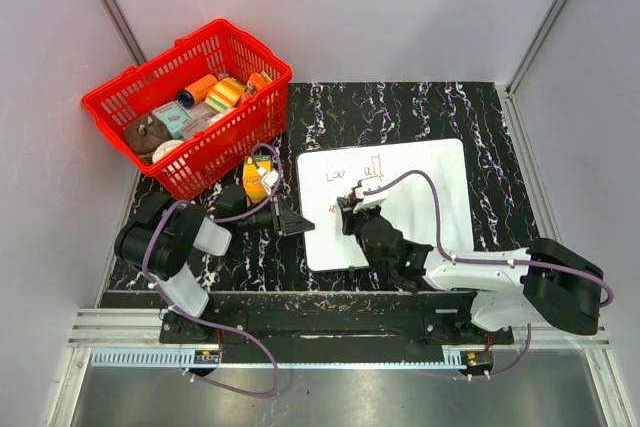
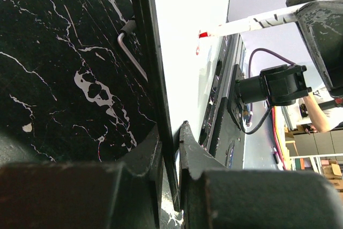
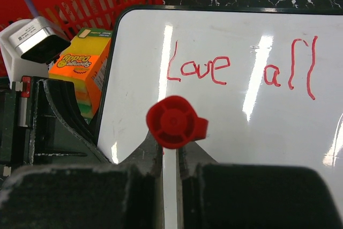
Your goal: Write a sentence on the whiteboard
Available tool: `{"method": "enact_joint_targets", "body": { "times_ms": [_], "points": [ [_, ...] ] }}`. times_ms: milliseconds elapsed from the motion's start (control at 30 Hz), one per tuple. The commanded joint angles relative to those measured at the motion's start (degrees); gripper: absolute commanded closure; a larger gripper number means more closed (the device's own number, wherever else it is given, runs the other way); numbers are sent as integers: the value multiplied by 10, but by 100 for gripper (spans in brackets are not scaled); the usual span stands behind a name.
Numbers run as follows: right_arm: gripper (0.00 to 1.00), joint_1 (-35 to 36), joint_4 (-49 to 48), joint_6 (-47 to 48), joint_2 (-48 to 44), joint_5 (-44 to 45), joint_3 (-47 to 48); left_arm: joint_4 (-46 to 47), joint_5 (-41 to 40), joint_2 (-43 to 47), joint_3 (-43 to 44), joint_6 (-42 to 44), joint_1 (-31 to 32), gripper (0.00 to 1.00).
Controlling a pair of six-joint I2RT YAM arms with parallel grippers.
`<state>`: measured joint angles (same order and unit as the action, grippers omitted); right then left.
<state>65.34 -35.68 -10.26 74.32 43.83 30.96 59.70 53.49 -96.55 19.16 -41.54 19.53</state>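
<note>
The whiteboard (image 1: 420, 217) stands tilted on the black marbled table. The sentence (image 1: 350, 172) on it reads "Love all" in thin red marker, and it also shows in the right wrist view (image 3: 214, 69). My right gripper (image 1: 352, 209) is shut on the white pen (image 2: 252, 22). Its red cap end (image 3: 174, 122) points at the camera. The pen's red tip (image 2: 203, 34) touches the board below "Love", beside a small red mark. My left gripper (image 1: 298, 222) is shut on the whiteboard's dark left rim (image 2: 161, 105).
A red basket (image 1: 215, 147) full of small goods stands at the back left. An orange sponge pack (image 1: 257, 177) sits between the basket and the board, behind my left gripper. A metal leg of the board's stand rests on the table by the board's rim.
</note>
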Motion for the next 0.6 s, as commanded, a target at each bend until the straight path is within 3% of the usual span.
{"method": "enact_joint_targets", "body": {
  "times_ms": [0, 567],
  "points": [
    [100, -6, 7, 2, 6, 36, 19, -49, -66, -12, -6, 115, 10, 100],
    [100, -7, 26, -5, -14, 5, 2, -50, -66, -12, -6, 117, 12, 100]
  ]
}}
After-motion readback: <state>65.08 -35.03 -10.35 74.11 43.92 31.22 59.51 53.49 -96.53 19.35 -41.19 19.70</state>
